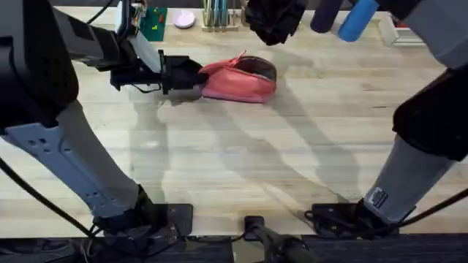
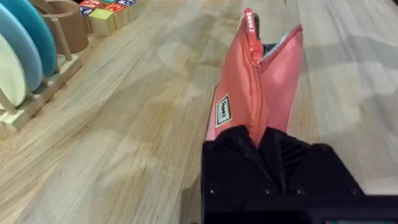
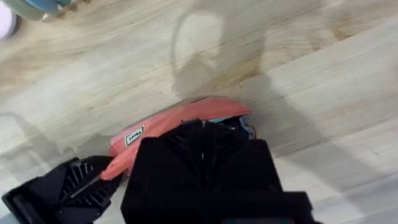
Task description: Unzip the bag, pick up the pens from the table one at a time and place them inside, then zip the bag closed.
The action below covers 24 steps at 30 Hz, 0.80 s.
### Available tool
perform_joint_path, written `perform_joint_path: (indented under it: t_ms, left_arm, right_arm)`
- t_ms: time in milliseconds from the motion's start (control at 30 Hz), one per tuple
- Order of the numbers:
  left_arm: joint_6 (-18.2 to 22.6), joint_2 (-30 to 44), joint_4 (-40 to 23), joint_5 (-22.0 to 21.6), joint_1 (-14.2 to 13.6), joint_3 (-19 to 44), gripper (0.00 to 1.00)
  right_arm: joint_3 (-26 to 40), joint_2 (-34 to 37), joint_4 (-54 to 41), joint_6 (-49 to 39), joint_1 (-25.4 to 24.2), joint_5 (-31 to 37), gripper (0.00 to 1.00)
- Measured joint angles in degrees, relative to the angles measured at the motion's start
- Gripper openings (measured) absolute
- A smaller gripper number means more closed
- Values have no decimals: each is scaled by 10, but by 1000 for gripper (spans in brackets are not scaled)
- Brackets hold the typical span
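Note:
The salmon-pink bag [image 1: 238,80] lies on the table [image 1: 241,161] towards the back, and its zipper is open at the right end, showing a dark inside. My left gripper [image 1: 183,74] is shut on the bag's left end. In the left wrist view the bag [image 2: 255,87] stretches away from the left gripper [image 2: 258,140], with the red zipper pull at its far tip. High above the bag's open end hangs my right gripper [image 1: 274,22], fingers together. The right wrist view shows the bag [image 3: 168,121] just beyond the right gripper [image 3: 200,127]. The pens are out of view.
A wooden rack of discs, a pink round thing [image 1: 183,20] and a green card [image 1: 153,22] stand along the back edge. A wooden cup [image 2: 65,22] and coloured blocks [image 2: 106,12] stand near the left arm.

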Motion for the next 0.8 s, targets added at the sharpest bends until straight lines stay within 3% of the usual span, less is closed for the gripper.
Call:
perform_joint_path:
  t_ms: [67, 100, 200, 300, 333, 533, 800]
  left_arm:
    - [0, 0, 0, 0, 0, 0, 42]
    - [0, 0, 0, 0, 0, 0, 42]
    - [0, 0, 0, 0, 0, 0, 42]
    - [0, 0, 0, 0, 0, 0, 42]
    - [0, 0, 0, 0, 0, 0, 42]
    - [0, 0, 0, 0, 0, 0, 42]
    - [0, 0, 0, 0, 0, 0, 42]
  right_arm:
    - [0, 0, -3, -7, 4, 0, 39]
    - [0, 0, -5, -7, 7, 0, 133]
    - [0, 0, -13, -18, 19, 0, 487]
    - [0, -1, -13, -37, 37, 0, 908]
    - [0, -1, -13, -49, 44, -1, 973]
    - [0, -7, -13, -122, 68, -21, 996]
    - [0, -8, -9, -169, 60, -65, 996]
